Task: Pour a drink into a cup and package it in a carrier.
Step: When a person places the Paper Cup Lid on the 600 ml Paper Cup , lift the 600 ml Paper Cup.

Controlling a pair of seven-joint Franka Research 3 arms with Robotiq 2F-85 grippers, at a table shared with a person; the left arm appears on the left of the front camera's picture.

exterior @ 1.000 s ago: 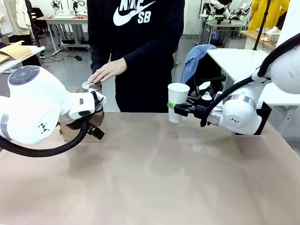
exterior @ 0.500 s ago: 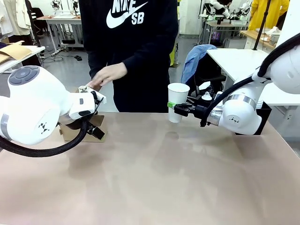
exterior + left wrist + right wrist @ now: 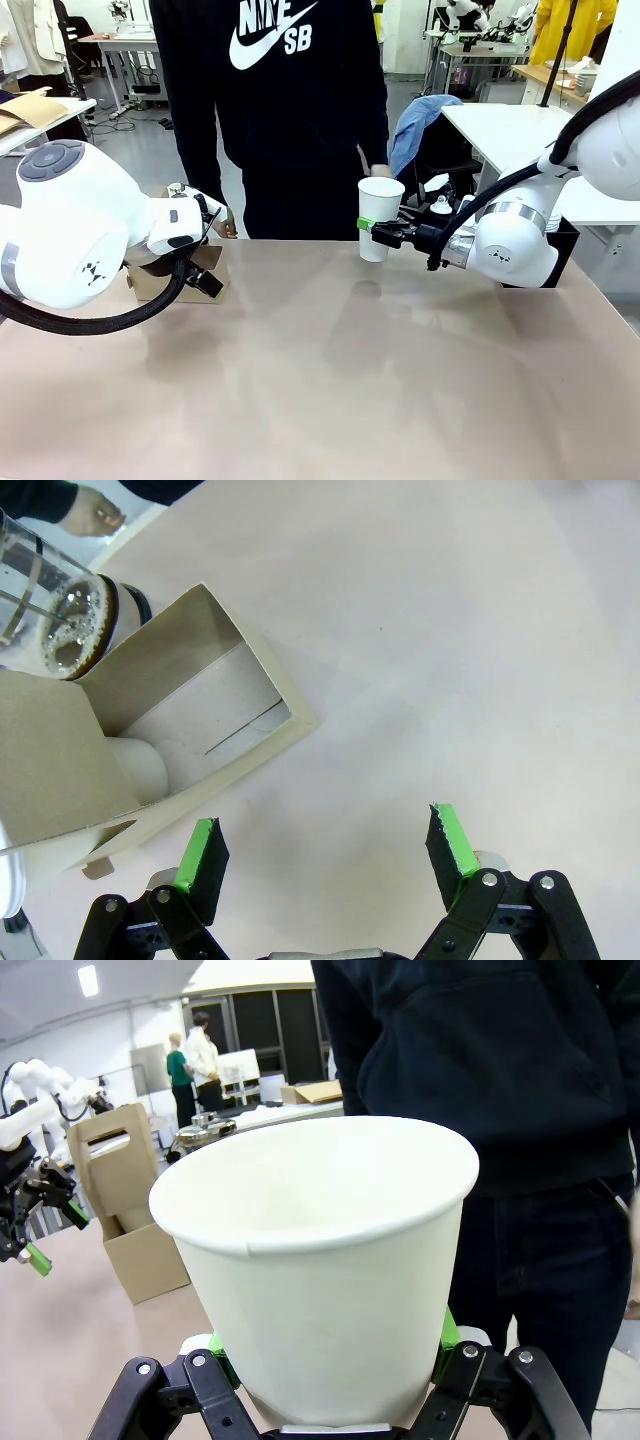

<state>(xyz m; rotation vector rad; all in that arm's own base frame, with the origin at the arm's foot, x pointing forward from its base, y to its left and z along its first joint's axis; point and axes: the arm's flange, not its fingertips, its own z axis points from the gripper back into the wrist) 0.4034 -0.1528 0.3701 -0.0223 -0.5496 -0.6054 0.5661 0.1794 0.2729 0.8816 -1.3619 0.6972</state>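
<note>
My right gripper [image 3: 376,231] is shut on the white paper cup [image 3: 380,214], holding it upright above the table's far edge; the cup [image 3: 325,1260] looks empty between the green pads. My left gripper [image 3: 325,842] stands open over bare table, just beside the brown cardboard carrier [image 3: 150,730]. It also appears in front of the carrier [image 3: 150,282] at the far left. Past the carrier lies or leans a clear bottle with the dark, foamy drink [image 3: 70,630]; I see its top [image 3: 178,188] above my left arm.
A person in a dark hoodie stands at the far edge, one hand [image 3: 226,228] down by the carrier, the other [image 3: 380,172] behind the cup. A black box [image 3: 565,245] sits behind my right arm. The brown tabletop [image 3: 330,380] spreads wide in front.
The person's hand has left the bottle top and dropped to the side, and the person has shifted left. Both arms and the cup have stayed still.
</note>
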